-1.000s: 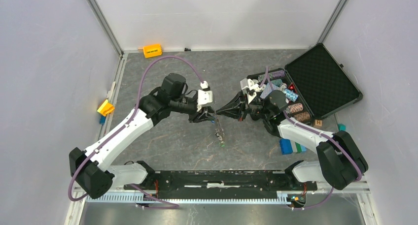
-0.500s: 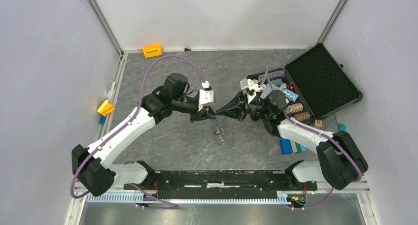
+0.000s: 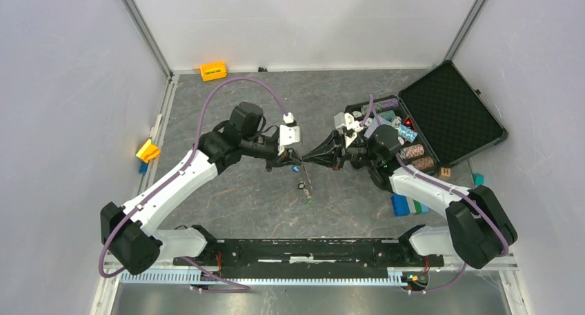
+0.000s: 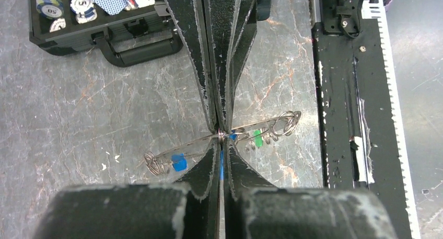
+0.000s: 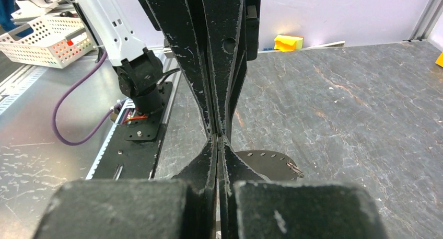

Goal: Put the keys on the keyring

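Tabletop (image 3: 241, 205) grey marbled stone; pale walls (image 3: 303, 22); keyring (image 4: 286, 124) pinched above it.

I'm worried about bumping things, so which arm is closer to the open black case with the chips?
Right. The right arm runs beside the case, its wrist right next to it. The left arm lies on the opposite side of the table, well away from it.
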Motion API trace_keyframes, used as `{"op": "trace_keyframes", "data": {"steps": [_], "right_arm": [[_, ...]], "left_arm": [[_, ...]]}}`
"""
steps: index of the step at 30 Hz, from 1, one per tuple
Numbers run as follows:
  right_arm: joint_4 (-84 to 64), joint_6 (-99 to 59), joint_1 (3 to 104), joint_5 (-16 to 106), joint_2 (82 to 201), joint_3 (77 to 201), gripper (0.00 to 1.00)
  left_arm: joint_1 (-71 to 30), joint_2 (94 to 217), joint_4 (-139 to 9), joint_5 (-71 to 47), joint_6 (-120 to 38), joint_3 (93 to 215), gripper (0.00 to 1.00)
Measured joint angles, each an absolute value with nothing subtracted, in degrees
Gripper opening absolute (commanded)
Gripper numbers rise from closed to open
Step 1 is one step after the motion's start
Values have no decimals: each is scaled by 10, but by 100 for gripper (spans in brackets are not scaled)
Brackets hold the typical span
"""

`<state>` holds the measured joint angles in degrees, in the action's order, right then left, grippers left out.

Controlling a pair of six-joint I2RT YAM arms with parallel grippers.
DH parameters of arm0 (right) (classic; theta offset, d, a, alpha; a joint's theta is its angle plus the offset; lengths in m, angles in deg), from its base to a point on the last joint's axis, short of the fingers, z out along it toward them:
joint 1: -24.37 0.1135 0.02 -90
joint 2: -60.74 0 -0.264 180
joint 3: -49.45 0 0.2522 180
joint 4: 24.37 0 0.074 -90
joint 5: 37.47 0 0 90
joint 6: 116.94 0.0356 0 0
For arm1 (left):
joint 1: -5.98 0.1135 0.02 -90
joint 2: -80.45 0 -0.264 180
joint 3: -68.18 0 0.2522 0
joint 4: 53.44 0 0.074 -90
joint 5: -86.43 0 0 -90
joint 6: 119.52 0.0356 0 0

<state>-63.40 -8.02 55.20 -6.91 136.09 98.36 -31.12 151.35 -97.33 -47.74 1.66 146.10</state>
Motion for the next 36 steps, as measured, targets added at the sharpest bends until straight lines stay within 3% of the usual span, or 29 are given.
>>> {"op": "trace_keyframes", "data": {"steps": [21,25,29,36], "right_arm": [[-501,-217,571,-48,1349,1009,4],[-494,-223,574,-45,1349,1009,14],[-471,-231,574,-40,1350,1010,34],[-386,-280,573,-38,1352,1041,44]], "left_arm": [[-319,1523,-1045,-415,17,1497,2],[-319,1523,-1048,-414,17,1497,2],[-320,1523,-1048,-414,18,1497,2],[-330,1523,-1067,-396,35,1500,2]]}}
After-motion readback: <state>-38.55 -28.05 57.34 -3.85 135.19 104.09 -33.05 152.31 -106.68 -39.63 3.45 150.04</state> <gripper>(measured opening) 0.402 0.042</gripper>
